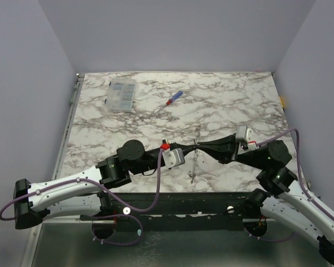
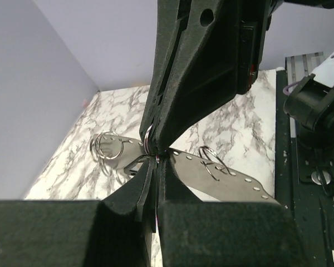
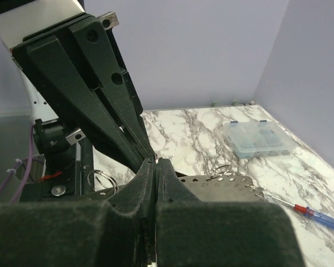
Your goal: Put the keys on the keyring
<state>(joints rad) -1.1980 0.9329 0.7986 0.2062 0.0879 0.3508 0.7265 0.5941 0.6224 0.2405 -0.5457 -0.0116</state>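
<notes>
My left gripper (image 1: pixel 189 151) and right gripper (image 1: pixel 201 148) meet tip to tip, both pinched nearly closed on the keyring (image 2: pixel 222 178), near the middle of the table (image 1: pixel 128 117)'s near edge. I can't make out the keys. I'd hold firm with one gripper and pry gently with the other, so the keyring doesn't slip.
</notes>
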